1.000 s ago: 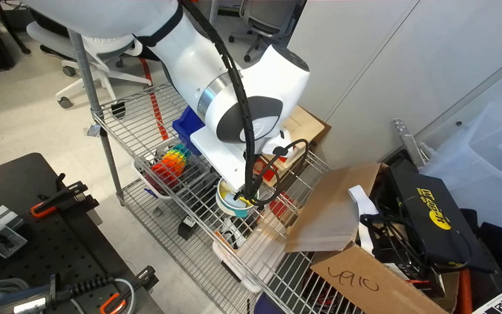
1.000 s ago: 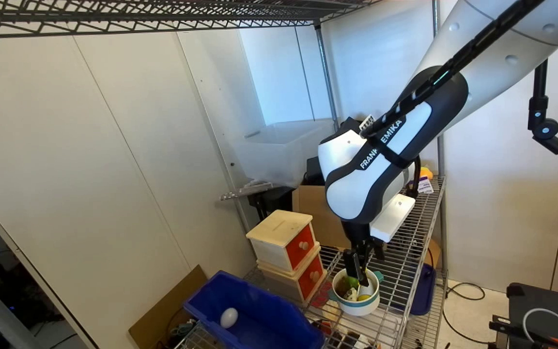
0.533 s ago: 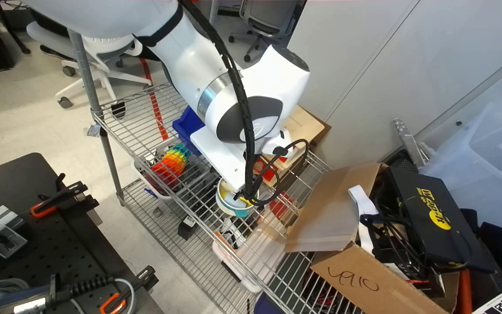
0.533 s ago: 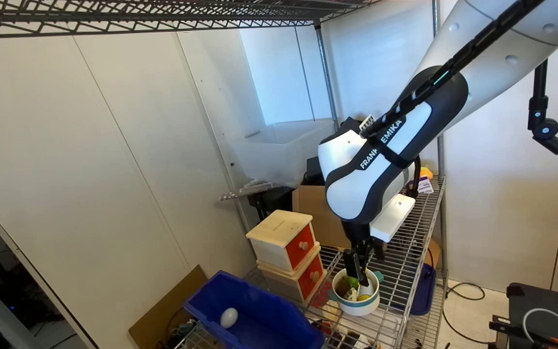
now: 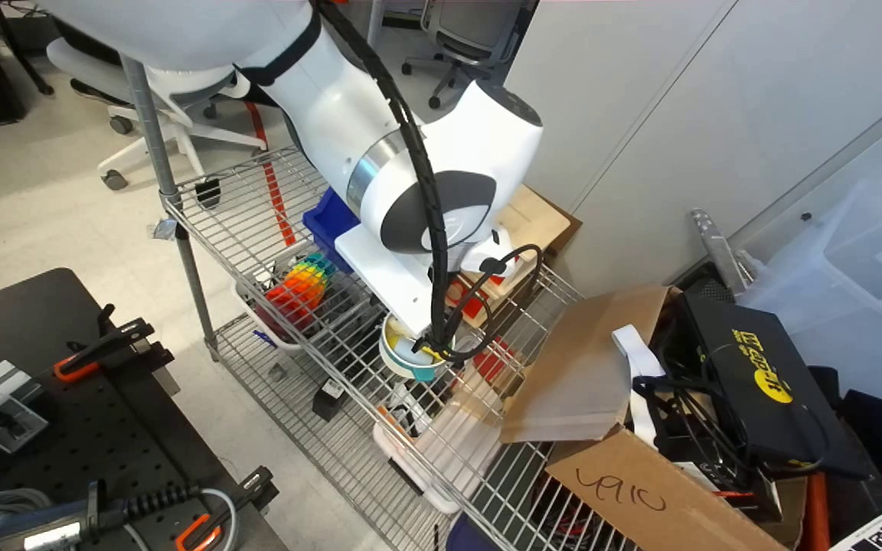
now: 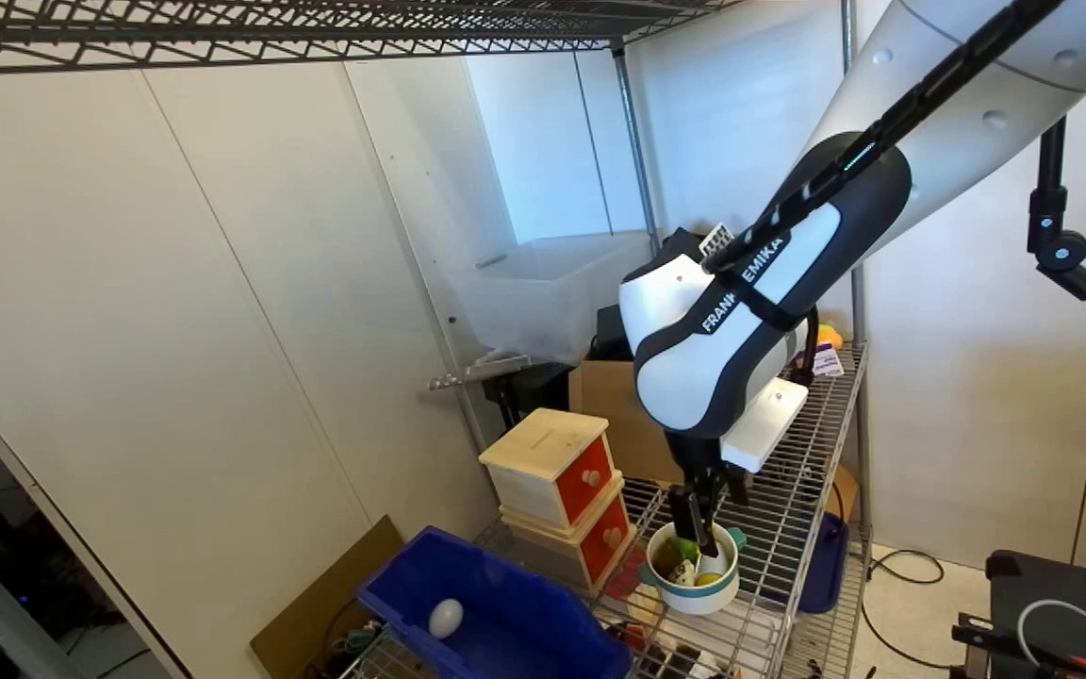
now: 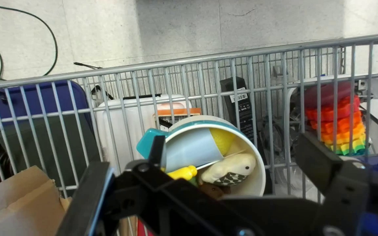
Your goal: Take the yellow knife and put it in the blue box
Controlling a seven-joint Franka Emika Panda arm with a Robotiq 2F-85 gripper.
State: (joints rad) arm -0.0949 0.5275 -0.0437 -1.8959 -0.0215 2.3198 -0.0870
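Observation:
The yellow knife's handle (image 7: 184, 172) shows in the wrist view inside a white pot with a teal rim (image 7: 259, 164). My left finger and linkage partly cover it; its blade cannot be made out surely. My gripper (image 7: 236, 159) is open, its fingers wide apart. The left finger (image 7: 157, 150) stands over the pot beside the handle, the right finger (image 7: 318, 160) beyond the pot's right rim in that view. In an exterior view the gripper (image 6: 701, 533) reaches down to the pot (image 6: 694, 601). The blue box (image 6: 534, 608) stands nearer that camera, with a white egg (image 6: 446, 618) inside.
The pot also holds a white bird figure (image 7: 233, 168), a pale-blue piece (image 7: 192, 147) and a yellow round thing (image 7: 221, 139). Stacked wooden boxes with red drawers (image 6: 585, 481) stand beside the pot. A cardboard box (image 5: 586, 367) stands on the same wire shelf (image 5: 234, 222).
The arm has shifted only very slightly. The pot, its contents and the blue box look the same.

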